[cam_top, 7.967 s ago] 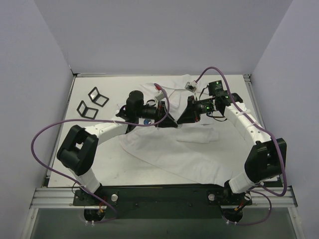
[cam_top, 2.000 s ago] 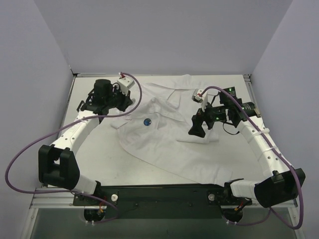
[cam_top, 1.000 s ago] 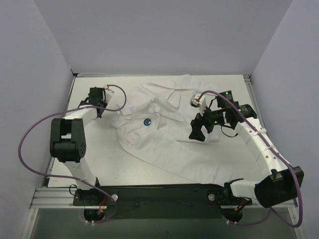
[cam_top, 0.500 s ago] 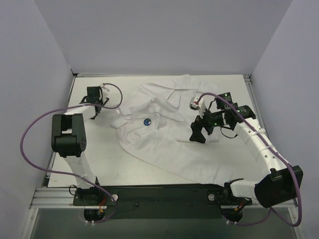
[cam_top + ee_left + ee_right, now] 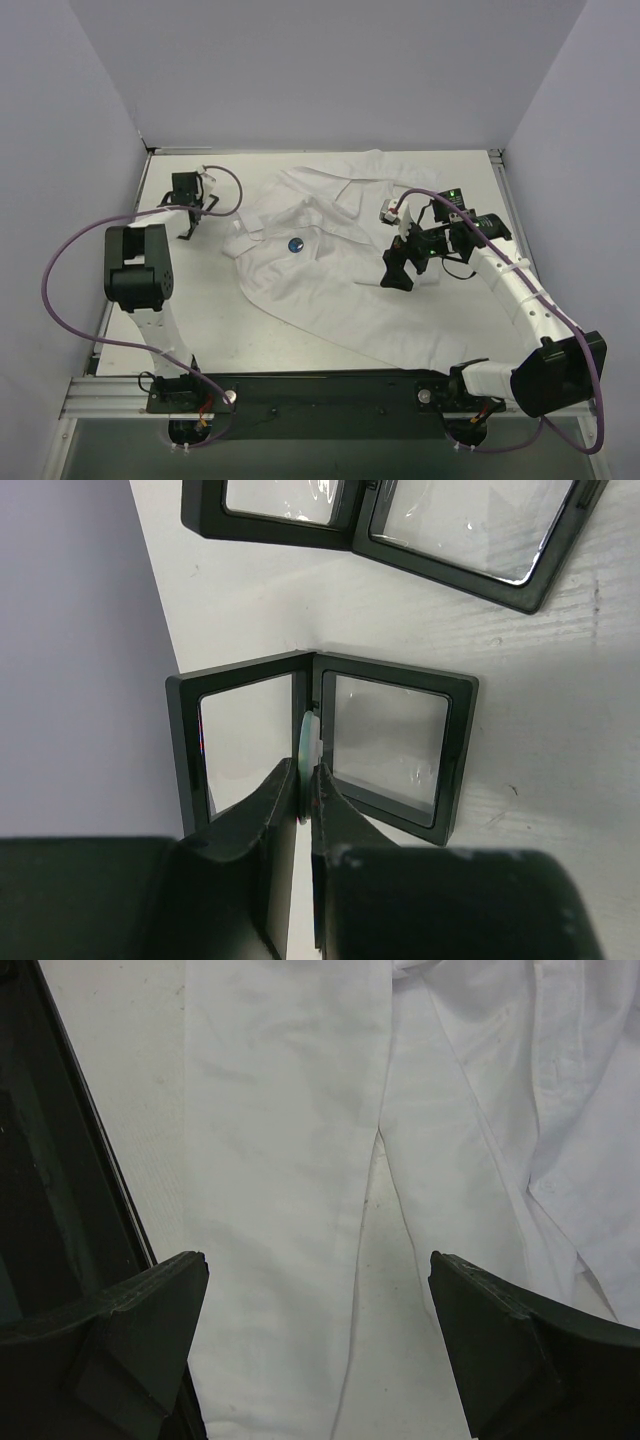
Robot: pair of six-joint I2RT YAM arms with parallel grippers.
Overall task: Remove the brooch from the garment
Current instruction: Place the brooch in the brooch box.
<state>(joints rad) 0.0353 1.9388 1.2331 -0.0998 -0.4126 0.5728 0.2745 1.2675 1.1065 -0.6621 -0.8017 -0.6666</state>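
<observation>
**A:** What has the left end effector point(image 5: 306, 780) got?

**B:** Its fingers are pinched almost together on a thin pale disc point(image 5: 307, 742). The disc is seen edge-on, so I cannot tell more of what it is. Right under the fingertips lies an open black hinged display case point(image 5: 385, 745) with clear windows, and the disc is over its hinge. Whether the disc touches the case I cannot tell. A second case point(image 5: 400, 520), also open, lies just beyond the first on the tabletop point(image 5: 560, 730).

**A:** And the right end effector point(image 5: 315, 1265)?

**B:** It is spread wide, with nothing between the fingers. It hangs above the white garment point(image 5: 280, 1110), over a spot where two layers of cloth part in a narrow wedge.

**A:** Where is the brooch?

**B:** From above, a blue round brooch point(image 5: 295, 243) sits on the garment's chest. It is well to the left of the right end effector and well to the right of the left one, and neither touches it. The garment lies rumpled across the tabletop, reaching from beneath the right end effector out to its left.
</observation>
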